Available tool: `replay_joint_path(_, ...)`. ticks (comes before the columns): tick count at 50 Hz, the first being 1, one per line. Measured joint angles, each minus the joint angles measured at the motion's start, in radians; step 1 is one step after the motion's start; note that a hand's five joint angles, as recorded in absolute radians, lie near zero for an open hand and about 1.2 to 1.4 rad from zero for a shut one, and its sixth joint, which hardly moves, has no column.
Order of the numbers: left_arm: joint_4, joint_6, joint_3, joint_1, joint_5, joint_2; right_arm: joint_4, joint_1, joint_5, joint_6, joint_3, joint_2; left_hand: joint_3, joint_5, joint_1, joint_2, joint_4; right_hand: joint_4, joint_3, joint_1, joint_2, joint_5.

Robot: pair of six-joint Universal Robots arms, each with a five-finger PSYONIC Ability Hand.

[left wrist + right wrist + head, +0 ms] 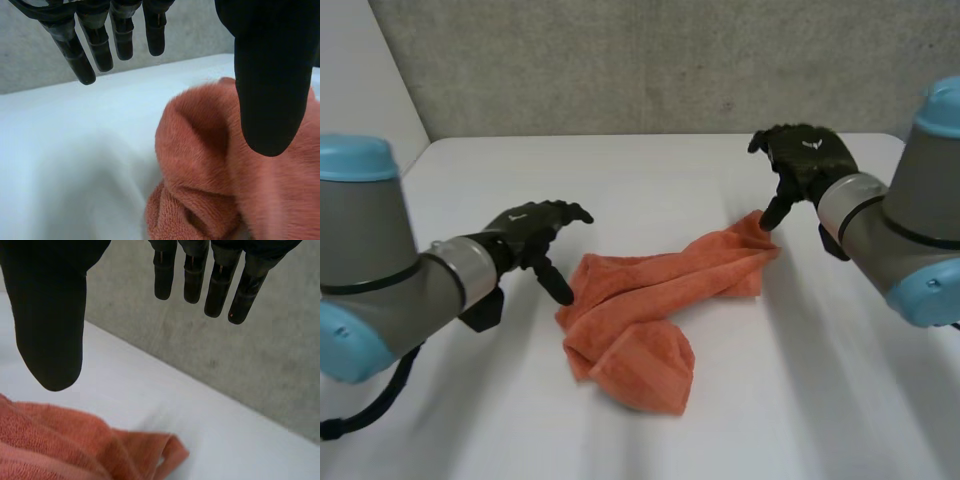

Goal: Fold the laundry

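The left arm (375, 275) and right arm (932, 190) are cased in grey with light-blue caps; the left hand (532, 228) and right hand (807, 155) are finished black.

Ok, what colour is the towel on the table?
The towel is plain salmon-orange terry, with no pattern. The head view shows it best.

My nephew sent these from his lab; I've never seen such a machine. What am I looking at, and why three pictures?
This is a robot with two arms at a white table, each ending in a black robot hand. The wide picture is from a camera behind the arms, looking down: the left robot hand at its left, the right robot hand at its right. The other two are from wrist cameras, each looking along its own palm, so fingers and thumb loom close. On the table lies a crumpled orange towel, not yet folded. Nothing is held: both hands are open, the left beside one end, the right's thumb at the opposite corner.
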Motion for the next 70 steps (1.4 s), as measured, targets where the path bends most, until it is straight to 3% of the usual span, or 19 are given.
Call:
replay_joint_path(8, 0.001, -0.006, -0.198, 0.051, -0.062, 0.189, 0.06, -0.009, -0.157, -0.226, 0.01, -0.047, 0.013, 0.022, 0.01, 0.02, 0.017, 0.057, 0.048, 0.03, 0.003, 0.062)
replay_joint_path(10, 0.001, -0.006, -0.198, 0.051, -0.062, 0.189, 0.06, -0.009, -0.157, -0.226, 0.01, -0.047, 0.013, 0.022, 0.01, 0.02, 0.017, 0.057, 0.048, 0.03, 0.003, 0.062)
replay_joint_path(12, 0.001, -0.01, -0.284, 0.053, -0.098, 0.244, 0.106, -0.01, -0.221, -0.354, -0.01, -0.002, 0.025, 0.037, 0.023, 0.031, 0.031, 0.124, 0.116, 0.081, 0.008, 0.111)
replay_joint_path(18, 0.002, -0.036, -0.381, 0.02, -0.121, 0.273, 0.144, -0.008, -0.252, -0.421, -0.061, 0.11, 0.139, 0.153, 0.137, 0.141, 0.148, 0.271, 0.267, 0.211, 0.246, 0.251)
replay_joint_path(32, 0.059, -0.17, -0.39, -0.057, -0.146, 0.154, 0.152, 0.002, -0.256, -0.381, -0.073, 0.231, 0.318, 0.328, 0.328, 0.321, 0.327, 0.408, 0.405, 0.325, 0.379, 0.382)
replay_joint_path(55, 0.129, -0.203, -0.273, -0.114, -0.152, -0.022, 0.117, -0.002, -0.252, -0.383, -0.081, 0.283, 0.323, 0.334, 0.325, 0.328, 0.333, 0.4, 0.389, 0.328, 0.369, 0.39)
replay_joint_path(58, 0.142, -0.202, -0.262, -0.118, -0.153, -0.035, 0.103, -0.002, -0.247, -0.383, -0.092, 0.3, 0.459, 0.465, 0.48, 0.462, 0.466, 0.459, 0.452, 0.375, 0.432, 0.428)
replay_joint_path(59, 0.168, -0.199, -0.254, -0.121, -0.157, -0.041, 0.085, -0.001, -0.243, -0.383, -0.106, 0.314, 0.702, 0.71, 0.73, 0.708, 0.712, 0.554, 0.559, 0.452, 0.539, 0.52)
replay_joint_path(60, 0.168, -0.199, -0.254, -0.121, -0.157, -0.041, 0.085, -0.001, -0.243, -0.383, -0.106, 0.314, 0.702, 0.71, 0.73, 0.708, 0.712, 0.554, 0.559, 0.452, 0.539, 0.52)
replay_joint_path(61, 0.198, -0.196, -0.247, -0.124, -0.164, -0.046, 0.07, -0.001, -0.241, -0.383, -0.121, 0.325, 0.857, 0.855, 0.843, 0.866, 0.871, 0.809, 0.787, 0.615, 0.786, 0.75)
replay_joint_path(70, 0.304, -0.168, -0.112, -0.13, -0.2, -0.076, 0.029, 0.0, -0.192, -0.384, -0.269, 0.383, 0.915, 0.87, 0.843, 0.923, 0.926, 0.869, 0.825, 0.616, 0.816, 0.778)
